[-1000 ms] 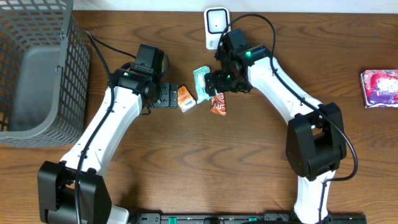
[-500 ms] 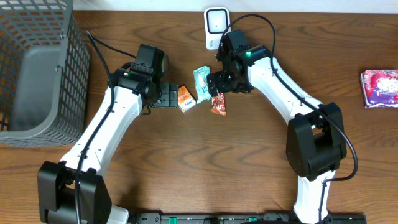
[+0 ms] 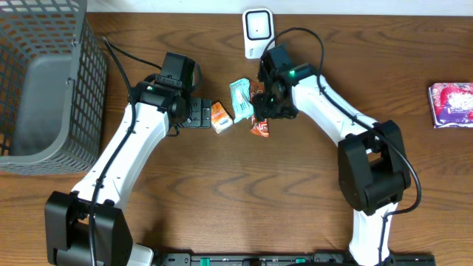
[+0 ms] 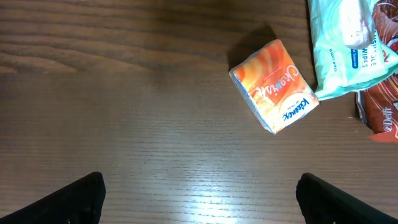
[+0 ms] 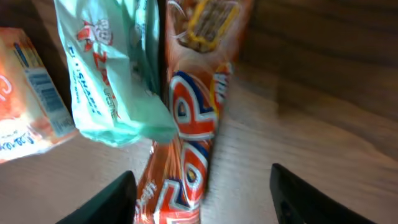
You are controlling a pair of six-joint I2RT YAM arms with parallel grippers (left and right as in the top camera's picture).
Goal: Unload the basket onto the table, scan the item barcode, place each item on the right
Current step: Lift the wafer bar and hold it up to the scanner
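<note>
Shifted down and toward the middle of the bench (image 3: 222, 207) since a second ago, the right fingers (image 5: 298, 193) are now seen closer together, set on either side of the red snack packet (image 5: 193, 124).

At far left, a grey wire basket (image 3: 44, 81) is shown standing on the bench. Next to it, the left fingers (image 4: 74, 199) are held spread wide and empty, well above bare wood, with an orange tissue pack (image 4: 275, 86) lying just ahead of them. A teal wipes packet (image 4: 348, 43) is laid beside the tissue pack, its edge overlapping the red snack packet. That packet is seen flat on the bench at centre, just below the white scanner (image 3: 256, 31), which is laid flat near the back edge. In the right wrist view the right fingers are parted, with a gap visible on at least one side of the wrapper, so nothing is gripped. A pink packet (image 3: 451, 105) is left well apart at far right.
</note>
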